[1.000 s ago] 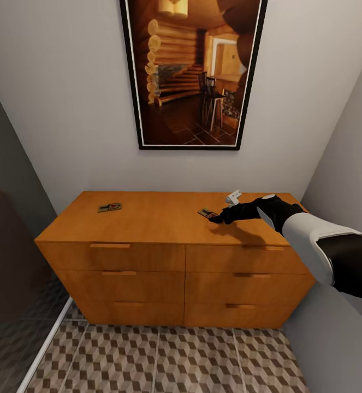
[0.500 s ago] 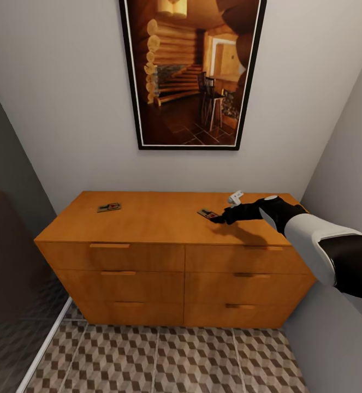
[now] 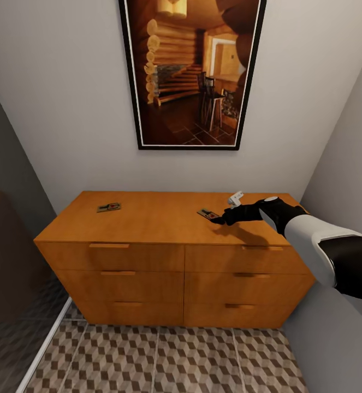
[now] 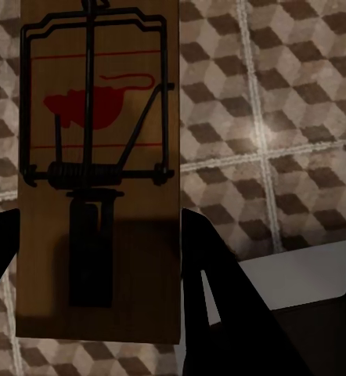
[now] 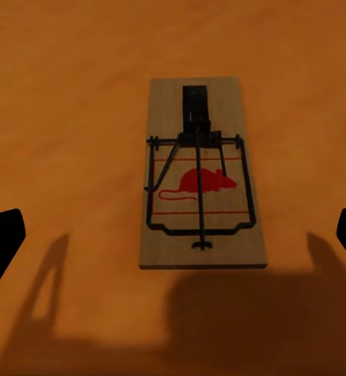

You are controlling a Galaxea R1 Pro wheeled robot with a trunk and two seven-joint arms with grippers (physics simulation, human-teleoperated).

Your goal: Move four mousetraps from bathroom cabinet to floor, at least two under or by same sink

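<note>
Two mousetraps lie on top of the orange-brown cabinet (image 3: 148,224): one near its left end (image 3: 109,207), one right of the middle (image 3: 207,214). My right gripper (image 3: 220,219) hovers just to the right of that second trap, low over the cabinet top. In the right wrist view the same mousetrap (image 5: 198,184) lies flat ahead, and the gripper (image 5: 174,239) stands open, one dark fingertip (image 5: 1,243) at each side. In the left wrist view my left gripper (image 4: 99,258) is shut on another mousetrap (image 4: 99,172), held above the cube-patterned bathroom floor (image 4: 282,102).
The cabinet stands in a narrow alcove, with a wall close on the right (image 3: 344,164) and a dark panel on the left (image 3: 6,273). A large framed picture (image 3: 189,71) hangs above it. Patterned floor (image 3: 164,355) lies in front of the drawers.
My right gripper has shifted very slightly to the right beside the trap. Both traps on the cabinet lie where they were.
</note>
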